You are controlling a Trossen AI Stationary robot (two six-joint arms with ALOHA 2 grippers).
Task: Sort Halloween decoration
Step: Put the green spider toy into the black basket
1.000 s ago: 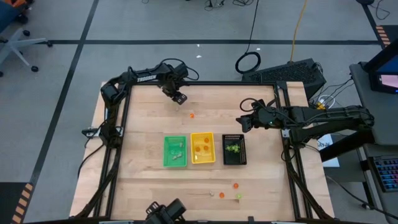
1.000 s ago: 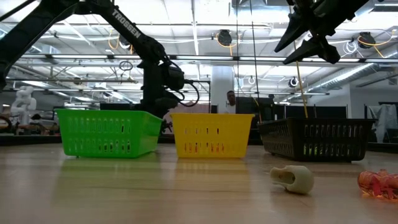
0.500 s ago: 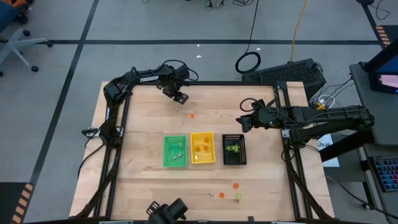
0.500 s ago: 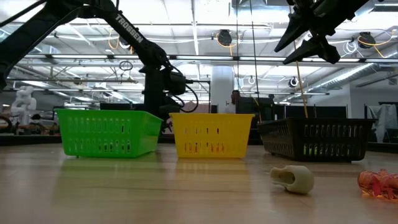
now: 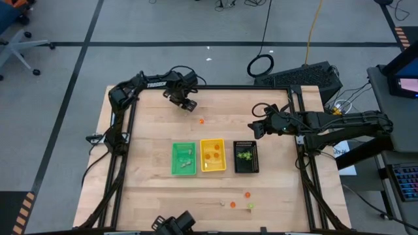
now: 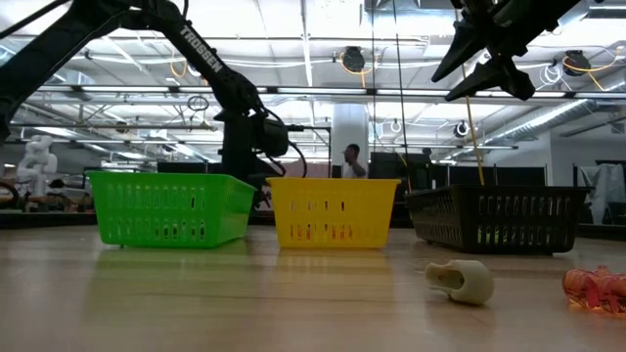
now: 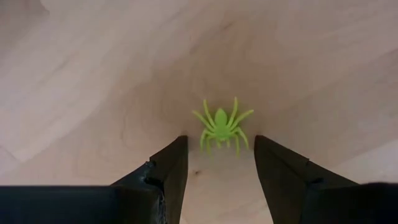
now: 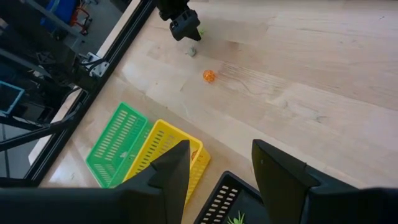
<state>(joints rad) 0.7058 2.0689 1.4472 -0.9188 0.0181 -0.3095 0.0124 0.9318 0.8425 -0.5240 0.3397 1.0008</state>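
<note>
The left pincer [image 7: 216, 163] hangs spread over the far part of the bench [image 5: 150, 189], beyond the green tray [image 5: 183, 158]. A yellow-green spider [image 7: 221, 126] lies on the wood just ahead of its tips, centred on the gap, body in line with the fingers. The left arm is a little lower than before. The right pincer [image 8: 217, 163], spread and empty, waits above the black tray [image 5: 246, 156].

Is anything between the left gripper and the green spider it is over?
Nothing visible. The left gripper has its fingers open, with the green spider lying on bare table just ahead of the tips.
</note>
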